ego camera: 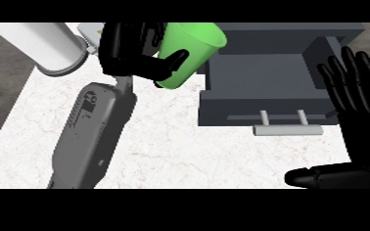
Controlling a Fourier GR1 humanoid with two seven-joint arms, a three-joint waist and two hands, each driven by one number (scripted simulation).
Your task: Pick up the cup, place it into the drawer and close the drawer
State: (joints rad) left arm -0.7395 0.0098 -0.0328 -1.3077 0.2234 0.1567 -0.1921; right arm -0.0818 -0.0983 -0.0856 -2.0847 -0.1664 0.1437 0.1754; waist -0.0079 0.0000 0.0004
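Observation:
A green cup [189, 49] hangs tilted just left of the open grey drawer [267, 95], its rim toward the drawer's back. My left hand [133, 54] is shut on the cup, thumb across its side and fingers curled behind it. The drawer stands pulled out, its interior bare, with a light grey handle [286, 129] on its front. My right hand [350, 90] rests open at the right edge beside the drawer, fingers up, thumb low near the bottom right.
A white cylinder [51, 46] lies at the upper left on the white marble counter [188, 147]. A small white box [92, 31] sits to the right of it. The dark cabinet body [303, 32] rises behind the drawer.

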